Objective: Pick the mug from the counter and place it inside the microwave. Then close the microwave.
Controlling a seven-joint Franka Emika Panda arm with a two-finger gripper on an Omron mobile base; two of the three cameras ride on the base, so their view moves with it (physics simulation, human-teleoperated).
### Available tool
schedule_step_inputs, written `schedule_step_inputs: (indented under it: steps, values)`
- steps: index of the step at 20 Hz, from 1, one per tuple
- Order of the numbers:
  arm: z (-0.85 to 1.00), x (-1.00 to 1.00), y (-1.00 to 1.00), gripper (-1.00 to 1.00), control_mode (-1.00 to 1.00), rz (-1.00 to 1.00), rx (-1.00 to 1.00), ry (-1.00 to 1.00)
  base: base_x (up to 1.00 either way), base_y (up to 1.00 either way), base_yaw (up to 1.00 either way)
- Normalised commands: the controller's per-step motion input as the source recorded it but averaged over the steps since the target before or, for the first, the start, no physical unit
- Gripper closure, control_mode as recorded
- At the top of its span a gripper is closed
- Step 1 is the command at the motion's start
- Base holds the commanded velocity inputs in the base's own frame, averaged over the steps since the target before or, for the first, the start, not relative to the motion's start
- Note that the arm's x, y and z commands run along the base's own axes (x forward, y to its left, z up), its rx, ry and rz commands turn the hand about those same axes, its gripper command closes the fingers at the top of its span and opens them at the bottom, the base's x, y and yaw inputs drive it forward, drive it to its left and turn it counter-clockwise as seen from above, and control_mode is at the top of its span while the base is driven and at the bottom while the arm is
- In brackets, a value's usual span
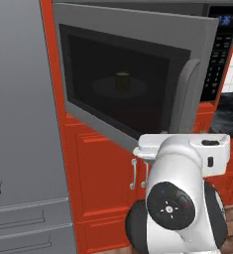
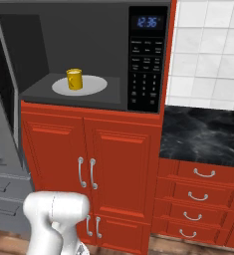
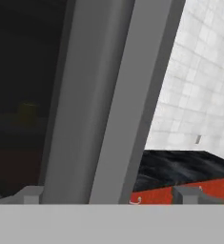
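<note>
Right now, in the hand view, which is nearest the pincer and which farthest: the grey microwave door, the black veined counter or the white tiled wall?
1. Grey microwave door: straight ahead of the open pincer, nearest.
2. Black white-veined stone counter: past the door's edge, lower right.
3. White tiled wall: behind the counter, farthest.

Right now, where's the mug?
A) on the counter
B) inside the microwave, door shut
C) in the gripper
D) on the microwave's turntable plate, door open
D: the mug stands on the round plate inside the microwave, and the door is swung open.
</note>
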Motion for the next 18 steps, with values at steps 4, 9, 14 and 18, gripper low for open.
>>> schedule_step_inputs:
  steps: [4,9,14,18]
  values:
    - [0.0,0.27,-0.69,-1.0,-1.0,0.28,0.01,0.01,0.0,0.0,0.0]
    - [0.0,0.49,-0.54,-1.0,-1.0,0.14,0.0,0.01,0.0,0.0,0.0]
    - [-0.1,0.72,-0.29,-1.0,-1.0,0.01,0.0,0.0,0.0,0.0,0.0]
    - [-0.14,0.79,-0.13,-1.0,-1.0,0.0,0.0,0.0,0.0,0.0,0.0]
